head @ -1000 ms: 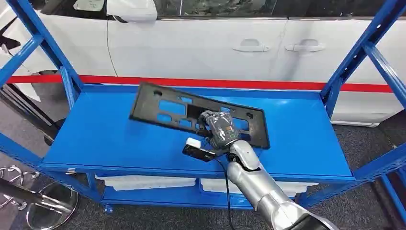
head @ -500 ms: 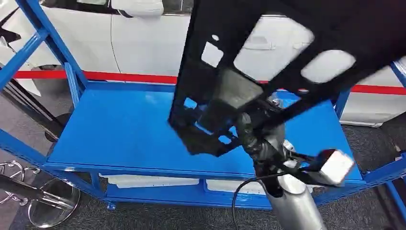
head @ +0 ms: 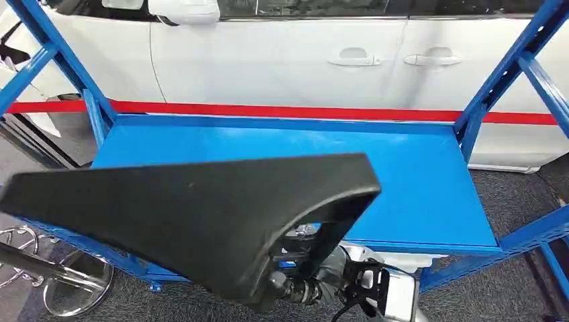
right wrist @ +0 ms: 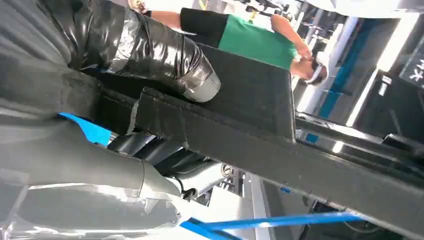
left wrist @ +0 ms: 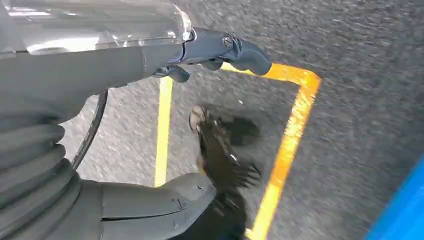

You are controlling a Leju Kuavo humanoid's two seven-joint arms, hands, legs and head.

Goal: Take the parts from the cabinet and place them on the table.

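- right hand [right wrist: 150, 55] clamps the black part [head: 194, 208], raised close to the head camera, off the blue shelf [head: 402, 174].
- left hand [left wrist: 150, 65] hangs over the floor, fingers apart, holding nothing.

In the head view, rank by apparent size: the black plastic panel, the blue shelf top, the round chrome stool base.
1. Blue metal shelf top and black plastic panel: alike, and the panel is close to the camera, so unranked.
2. Round chrome stool base, clearly smallest.
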